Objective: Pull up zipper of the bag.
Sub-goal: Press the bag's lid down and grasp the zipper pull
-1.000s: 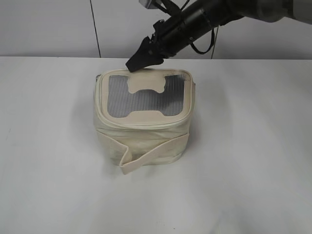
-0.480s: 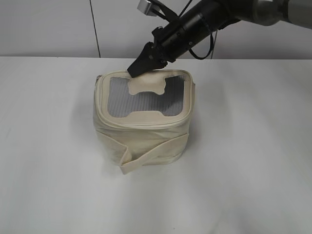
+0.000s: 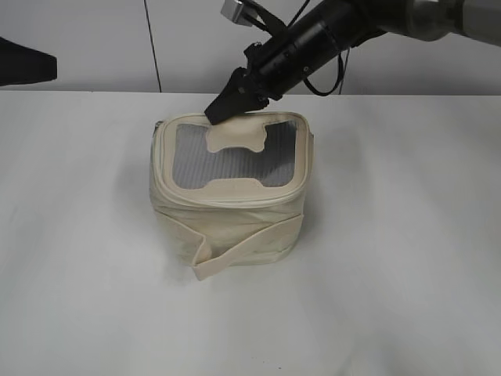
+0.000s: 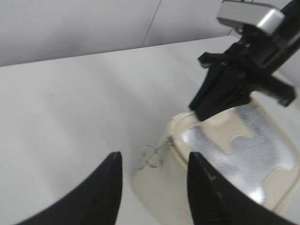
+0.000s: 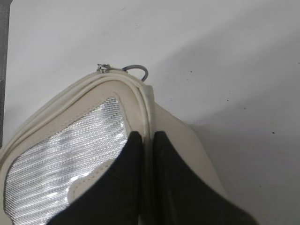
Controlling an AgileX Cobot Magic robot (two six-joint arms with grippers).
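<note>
Bag (image 3: 228, 192) sits upright on the white table (image 3: 407, 258), with its mesh top facing up. No words or labels can be read on it. Its long side runs left to right in the exterior view, and a strap (image 3: 243, 249) wraps across its front.

The zipper (image 5: 146, 110) runs around the top rim. In the right wrist view it passes right between the fingers (image 5: 126, 187) of the right gripper (image 3: 217, 111). Those fingers are pressed nearly together on the rim at the back edge of the bag, pinching the zipper line there. Just past the fingertips, at the corner, sit a small metal slider (image 5: 101, 68) and a ring pull (image 5: 137, 71).

The left gripper (image 4: 152, 180) is up off the table, its fingers (image 4: 105, 187) spread wide with nothing in them. Ring pulls (image 4: 152, 154) at the bag's corner show in the gap between them, further off and lower down.
</note>
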